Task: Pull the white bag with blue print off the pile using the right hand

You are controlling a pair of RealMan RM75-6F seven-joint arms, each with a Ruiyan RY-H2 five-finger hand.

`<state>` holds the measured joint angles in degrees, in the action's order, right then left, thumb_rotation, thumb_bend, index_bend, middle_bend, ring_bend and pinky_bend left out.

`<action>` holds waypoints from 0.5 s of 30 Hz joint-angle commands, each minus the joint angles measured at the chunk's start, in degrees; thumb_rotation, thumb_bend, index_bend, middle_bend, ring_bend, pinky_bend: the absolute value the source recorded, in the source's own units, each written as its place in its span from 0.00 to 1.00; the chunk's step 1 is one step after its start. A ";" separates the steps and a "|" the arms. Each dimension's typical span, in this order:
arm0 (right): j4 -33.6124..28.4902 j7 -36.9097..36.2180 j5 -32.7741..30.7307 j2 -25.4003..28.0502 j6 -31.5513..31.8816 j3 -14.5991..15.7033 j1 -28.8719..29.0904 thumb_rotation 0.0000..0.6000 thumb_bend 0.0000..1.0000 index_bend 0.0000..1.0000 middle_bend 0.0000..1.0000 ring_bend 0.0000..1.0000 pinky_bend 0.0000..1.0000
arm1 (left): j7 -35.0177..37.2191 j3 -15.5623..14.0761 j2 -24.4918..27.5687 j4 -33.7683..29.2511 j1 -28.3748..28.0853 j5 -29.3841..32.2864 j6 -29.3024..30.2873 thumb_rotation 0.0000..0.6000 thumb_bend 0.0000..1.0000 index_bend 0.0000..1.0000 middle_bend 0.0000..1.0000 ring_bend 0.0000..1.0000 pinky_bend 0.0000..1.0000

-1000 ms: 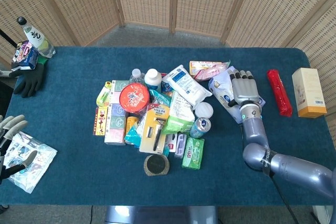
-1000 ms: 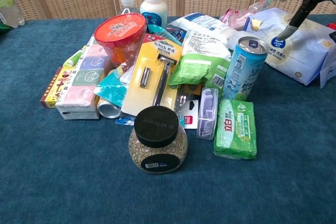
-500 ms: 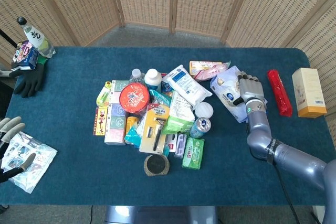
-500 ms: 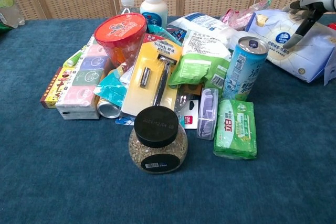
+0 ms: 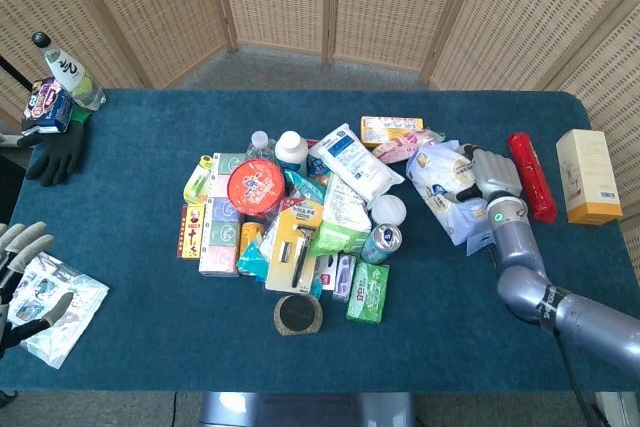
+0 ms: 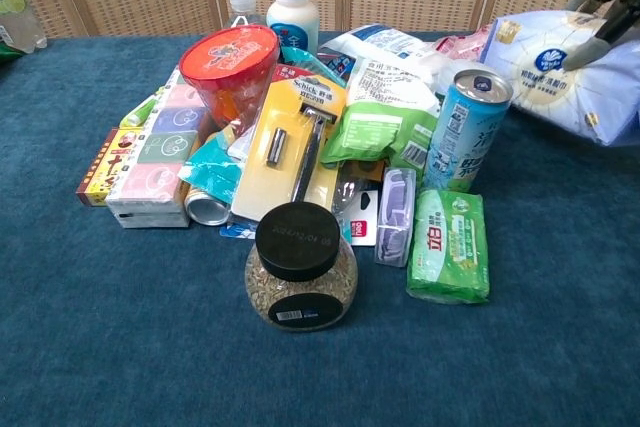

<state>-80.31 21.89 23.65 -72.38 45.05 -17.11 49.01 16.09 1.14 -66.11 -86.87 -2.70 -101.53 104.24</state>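
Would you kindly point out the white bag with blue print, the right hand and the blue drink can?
white bag with blue print (image 6: pixel 560 72), chest view, printed face.
right hand (image 5: pixel 492 175), head view, back of hand.
blue drink can (image 6: pixel 463 132), chest view, side wall.

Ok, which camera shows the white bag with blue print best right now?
The head view: the whole white bag shows, with the right hand gripping its right edge. The chest view shows its printed face closer, but the frame edge crops it and shows only fingers.
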 commanded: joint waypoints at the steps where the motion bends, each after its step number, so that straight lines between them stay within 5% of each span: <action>1: -9.50 -5.15 9.75 5.70 8.09 -2.33 -4.82 1.00 0.27 0.27 0.57 0.88 0.88 | -0.17 -0.09 -0.28 0.04 -0.10 -0.18 -0.18 1.00 0.30 0.15 0.14 0.11 0.00; 9: -25.60 -11.88 22.86 13.10 19.11 -4.97 -11.09 1.00 0.26 0.28 0.57 0.90 0.88 | -0.57 -0.55 -0.79 -0.32 -0.14 -1.17 -0.06 1.00 0.31 0.15 0.14 0.11 0.00; 15: -35.33 -18.55 28.79 16.42 20.72 -6.54 -14.00 1.00 0.25 0.28 0.57 0.92 0.88 | -0.25 -0.92 -1.03 0.21 0.29 -1.32 0.44 1.00 0.31 0.15 0.14 0.11 0.00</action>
<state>-112.09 6.34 49.73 -58.05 64.63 -22.57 36.85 15.81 0.24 -67.12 -86.69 -2.45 -102.87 104.65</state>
